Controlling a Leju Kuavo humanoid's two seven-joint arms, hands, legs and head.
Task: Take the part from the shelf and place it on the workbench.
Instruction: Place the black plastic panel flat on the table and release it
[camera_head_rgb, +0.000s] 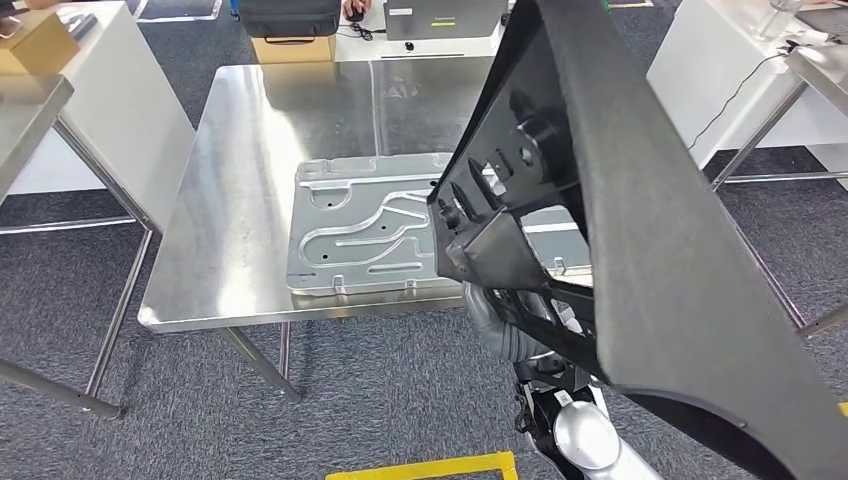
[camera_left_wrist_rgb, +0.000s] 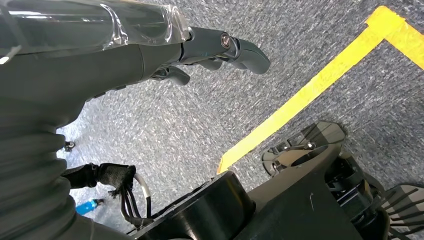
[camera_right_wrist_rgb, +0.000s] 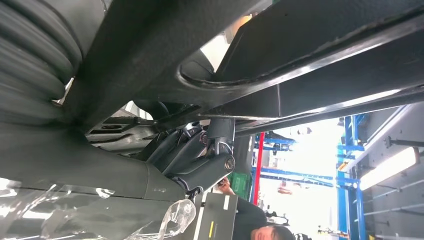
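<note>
A large black moulded part (camera_head_rgb: 640, 250), with brackets on its inner side, hangs tilted in front of me in the head view and covers the right side of the steel workbench (camera_head_rgb: 240, 200). My right hand (camera_head_rgb: 497, 322) grips it from below at its lower edge, just off the bench's near edge. The right wrist view shows the same fingers (camera_right_wrist_rgb: 200, 160) wrapped around a bar of the black part (camera_right_wrist_rgb: 300, 60). My left hand (camera_left_wrist_rgb: 200, 50) hangs over the grey carpet, its fingers loosely apart with nothing in them.
A silver stamped metal panel (camera_head_rgb: 360, 225) lies on the bench's near middle. White tables stand left and right, with a cardboard box (camera_head_rgb: 35, 45) on the left one. Yellow tape (camera_head_rgb: 430, 467) marks the floor by my feet. A person (camera_right_wrist_rgb: 260, 225) sits nearby.
</note>
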